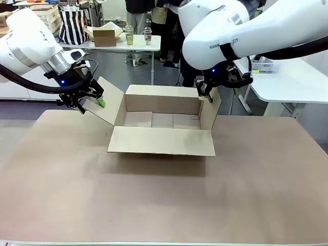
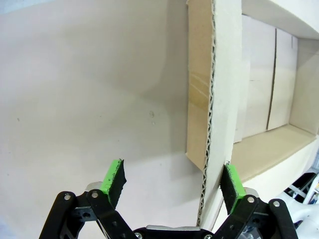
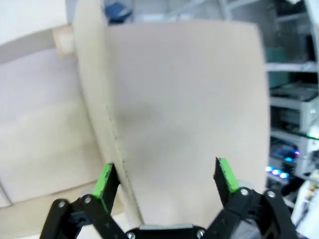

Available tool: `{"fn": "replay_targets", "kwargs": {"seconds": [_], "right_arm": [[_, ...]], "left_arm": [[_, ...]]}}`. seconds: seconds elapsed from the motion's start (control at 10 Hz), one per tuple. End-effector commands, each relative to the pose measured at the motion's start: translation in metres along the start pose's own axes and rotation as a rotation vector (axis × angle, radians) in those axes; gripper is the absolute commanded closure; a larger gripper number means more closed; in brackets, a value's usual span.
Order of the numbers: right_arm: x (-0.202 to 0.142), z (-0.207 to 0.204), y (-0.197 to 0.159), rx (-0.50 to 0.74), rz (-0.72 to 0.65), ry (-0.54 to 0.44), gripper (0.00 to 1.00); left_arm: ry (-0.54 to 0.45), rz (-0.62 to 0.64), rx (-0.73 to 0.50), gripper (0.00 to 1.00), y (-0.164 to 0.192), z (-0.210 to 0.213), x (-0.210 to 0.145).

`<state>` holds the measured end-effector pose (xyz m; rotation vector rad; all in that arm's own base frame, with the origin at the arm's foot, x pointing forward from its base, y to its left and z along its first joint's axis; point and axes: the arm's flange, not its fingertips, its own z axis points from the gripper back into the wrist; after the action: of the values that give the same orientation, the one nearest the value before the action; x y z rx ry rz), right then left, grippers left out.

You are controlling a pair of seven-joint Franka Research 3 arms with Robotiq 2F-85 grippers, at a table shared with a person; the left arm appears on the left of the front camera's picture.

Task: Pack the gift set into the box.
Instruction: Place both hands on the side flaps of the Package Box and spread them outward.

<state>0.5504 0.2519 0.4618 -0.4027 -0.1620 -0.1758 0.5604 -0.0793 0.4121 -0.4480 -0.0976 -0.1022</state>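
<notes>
We see the box point(image 1: 162, 141) sitting upright and open near the middle of the bench point(image 1: 154, 205), its four flaps spread and its bare floor showing; the near flap lies flat toward us, and the far one stands up.

The left flap point(image 1: 105, 100) slants outward; the left gripper point(image 1: 93, 102) is at its outer edge, jaws wide; in the left wrist view the flap's corrugated edge point(image 2: 209, 99) runs between the green pads of the left gripper point(image 2: 172, 181), much nearer one pad than the other; we cannot tell whether that pad touches it.

The right flap point(image 1: 211, 110) stands more steeply; the right gripper point(image 1: 204, 92) is at its top corner; in the right wrist view the right gripper point(image 3: 167, 179) has its jaws wide too, with the flap's edge point(image 3: 112, 129) close to one pad and the bench top showing across the gap.
</notes>
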Motion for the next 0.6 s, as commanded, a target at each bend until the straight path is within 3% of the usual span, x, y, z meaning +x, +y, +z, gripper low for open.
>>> {"fn": "replay_targets", "kwargs": {"seconds": [0.0, 0.5], "right_arm": [[-0.017, -0.022, -0.040, 0.264, -0.087, 0.063, 0.00], [-0.027, -0.072, -0.084, 0.600, -0.222, 0.141, 0.00]], "left_arm": [[-0.002, 0.011, 0.016, 0.00, -0.001, 0.003, -0.002], [-0.002, 0.011, 0.016, 0.00, -0.001, 0.003, -0.002]]}}
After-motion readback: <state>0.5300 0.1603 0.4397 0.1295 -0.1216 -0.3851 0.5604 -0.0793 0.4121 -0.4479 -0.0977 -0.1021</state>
